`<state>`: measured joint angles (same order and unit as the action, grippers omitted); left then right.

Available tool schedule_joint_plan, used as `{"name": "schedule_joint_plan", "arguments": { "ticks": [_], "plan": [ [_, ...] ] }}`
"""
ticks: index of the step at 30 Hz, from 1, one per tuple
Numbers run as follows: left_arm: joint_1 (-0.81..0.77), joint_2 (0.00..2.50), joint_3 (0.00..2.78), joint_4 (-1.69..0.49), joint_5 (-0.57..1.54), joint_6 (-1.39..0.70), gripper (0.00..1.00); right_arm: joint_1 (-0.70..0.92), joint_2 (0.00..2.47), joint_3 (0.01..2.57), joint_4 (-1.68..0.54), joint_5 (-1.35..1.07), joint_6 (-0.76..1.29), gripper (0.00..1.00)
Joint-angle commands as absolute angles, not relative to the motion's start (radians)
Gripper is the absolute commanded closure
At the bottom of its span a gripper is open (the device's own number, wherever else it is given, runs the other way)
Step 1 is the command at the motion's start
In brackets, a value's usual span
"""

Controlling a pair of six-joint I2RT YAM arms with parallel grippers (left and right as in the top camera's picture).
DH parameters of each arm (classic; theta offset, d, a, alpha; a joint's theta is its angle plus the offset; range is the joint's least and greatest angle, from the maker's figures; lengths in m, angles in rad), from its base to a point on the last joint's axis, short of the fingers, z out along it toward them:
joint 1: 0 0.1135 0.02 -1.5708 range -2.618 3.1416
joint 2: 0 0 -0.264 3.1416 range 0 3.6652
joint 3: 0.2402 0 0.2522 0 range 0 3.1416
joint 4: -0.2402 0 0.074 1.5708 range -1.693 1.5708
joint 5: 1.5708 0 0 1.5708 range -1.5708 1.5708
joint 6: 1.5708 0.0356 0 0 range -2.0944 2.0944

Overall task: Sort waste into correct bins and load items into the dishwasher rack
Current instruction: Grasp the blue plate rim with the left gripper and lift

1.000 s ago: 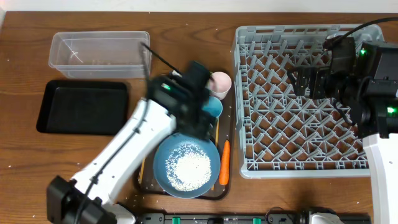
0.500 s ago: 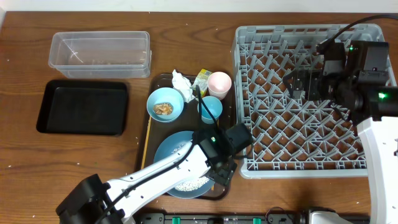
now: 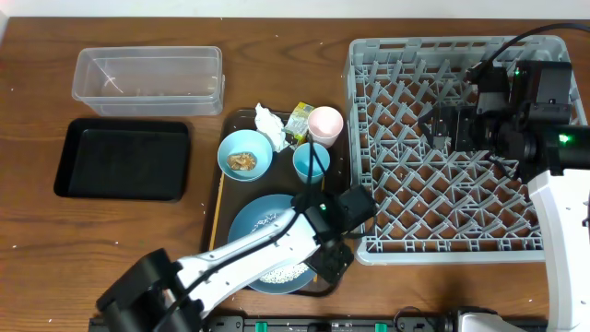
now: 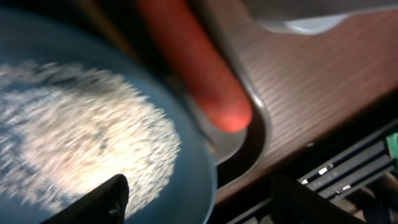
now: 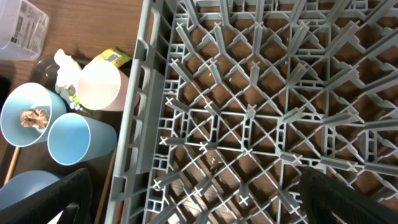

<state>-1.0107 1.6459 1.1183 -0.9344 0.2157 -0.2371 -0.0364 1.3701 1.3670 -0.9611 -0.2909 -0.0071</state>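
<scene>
My left gripper (image 3: 334, 251) is open and low over the front right corner of the brown serving tray (image 3: 221, 184). In the left wrist view its fingers (image 4: 202, 199) straddle the rim of the blue plate (image 4: 186, 168) with white rice (image 4: 74, 124), just below the tip of the orange carrot (image 4: 199, 68). The arm hides the carrot from overhead. The plate (image 3: 253, 231) lies at the tray's front. My right gripper (image 3: 441, 129) is open and empty above the grey rack (image 3: 369, 148); the right wrist view (image 5: 199, 199) shows only lattice between its fingers.
On the tray stand a light-blue bowl (image 3: 244, 155) with a brown lump (image 3: 243, 160), a light-blue cup (image 3: 311, 161), a pink cup (image 3: 324, 121), tissue (image 3: 269, 120) and a wrapper (image 3: 299, 118). A clear tub (image 3: 147, 81) and black tray (image 3: 123, 159) sit left.
My left arm has swung from over the bowl and cups down to the tray's front right corner, over the carrot. The right arm has barely moved.
</scene>
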Motion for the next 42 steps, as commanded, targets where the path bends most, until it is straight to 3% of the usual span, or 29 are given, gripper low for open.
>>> {"name": "schedule_joint_plan", "arguments": {
  "ticks": [1,7,18,33,42],
  "plan": [
    [-1.013,1.696,1.107,-0.935,0.287,-0.143,0.25,-0.045,1.375,1.385,-0.962,-0.289,0.007,0.01],
    [-1.011,1.789,1.107,-0.939,0.212,-0.128,0.26,-0.045,1.375,1.385,-0.962,-0.288,0.007,0.01],
    [-0.961,1.795,1.107,-0.972,0.046,-0.204,0.49,-0.046,1.375,1.385,-0.938,-0.288,0.007,0.01],
    [-0.932,1.795,1.095,-0.958,-0.184,-0.379,0.59,-0.045,1.375,1.385,-0.931,-0.288,0.007,0.01],
    [-0.932,1.795,1.017,-0.856,-0.199,-0.429,0.64,-0.045,1.375,1.385,-0.933,-0.289,0.007,0.01]
  ]
}}
